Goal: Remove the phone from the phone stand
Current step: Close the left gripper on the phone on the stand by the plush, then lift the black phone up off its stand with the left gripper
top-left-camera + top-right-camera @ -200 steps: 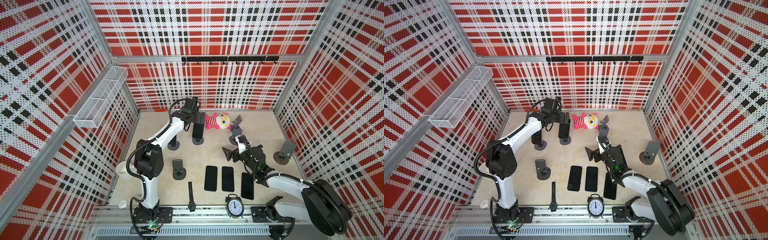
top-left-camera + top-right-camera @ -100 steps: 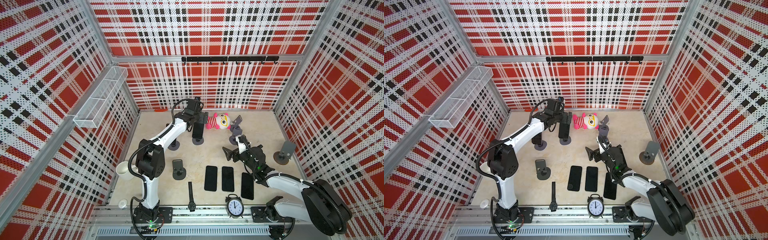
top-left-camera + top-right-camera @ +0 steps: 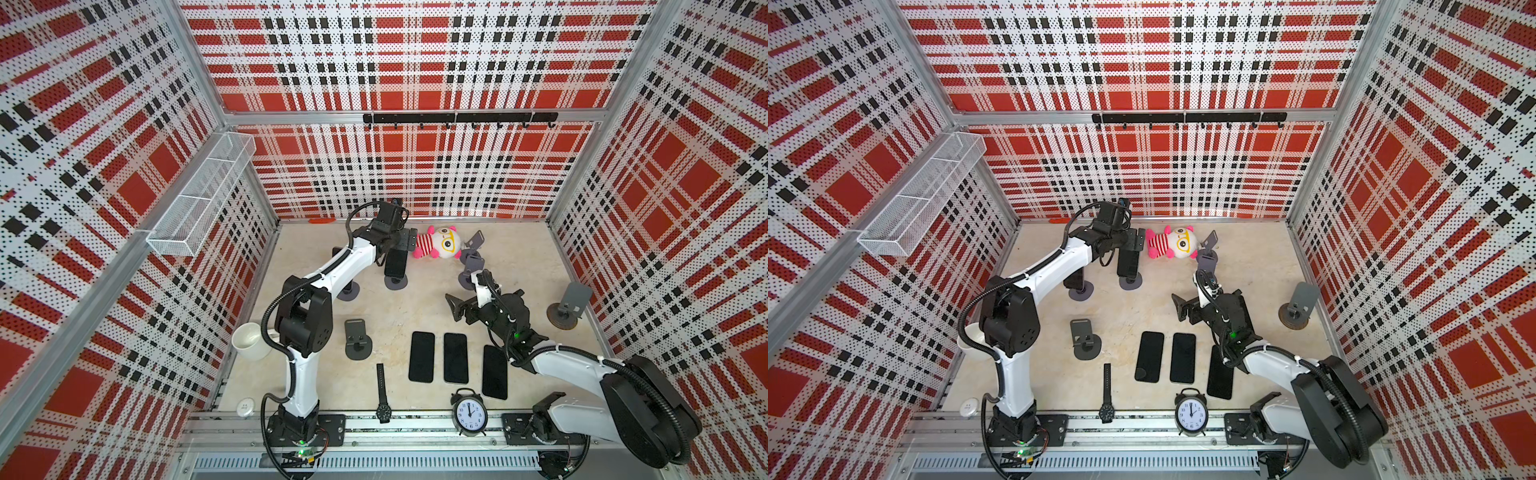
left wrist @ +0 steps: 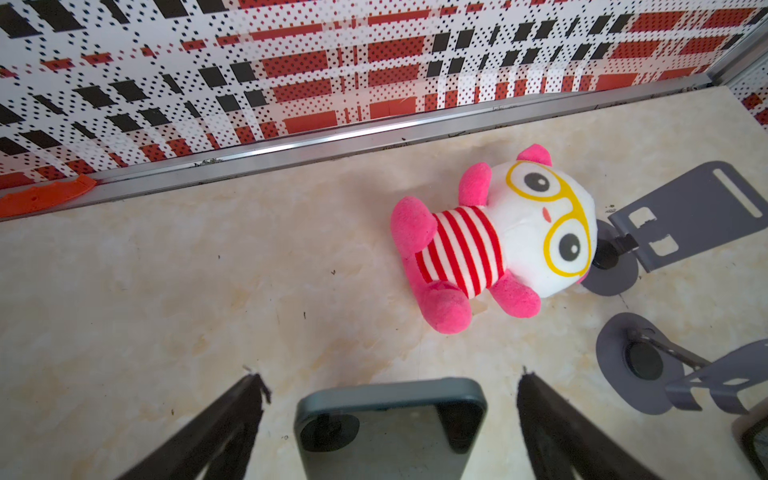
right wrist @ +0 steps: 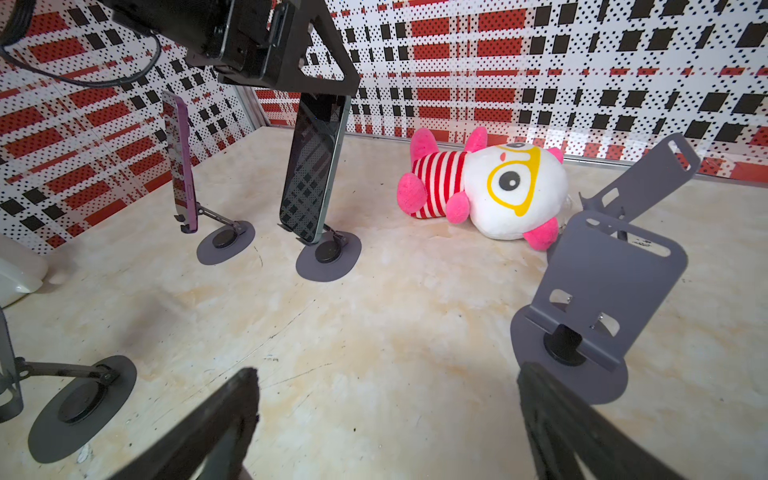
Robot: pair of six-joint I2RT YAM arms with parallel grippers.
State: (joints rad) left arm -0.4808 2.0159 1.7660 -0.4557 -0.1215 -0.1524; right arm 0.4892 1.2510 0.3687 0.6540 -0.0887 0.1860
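**Top views.** Both look from high above the robot's side of the cell, pitched steeply down toward the back wall (image 3: 415,174). The range is long: the whole table (image 3: 519,266) and both arm bases fit in frame. The pair cover almost the same field, with a slight sideways offset.

**Left wrist view.** Close range, just above the phone (image 4: 390,424), looking down and on toward the back wall. The left gripper (image 4: 390,376) occupies the lower edge.

**Right wrist view.** Low over the table, looking nearly level across it toward the back wall.

**Overlap.** Both wrist views hold the phone, the plush toy (image 4: 494,241) and the grey stand (image 4: 698,212) at its head. The right wrist view also takes in the left gripper from the side.
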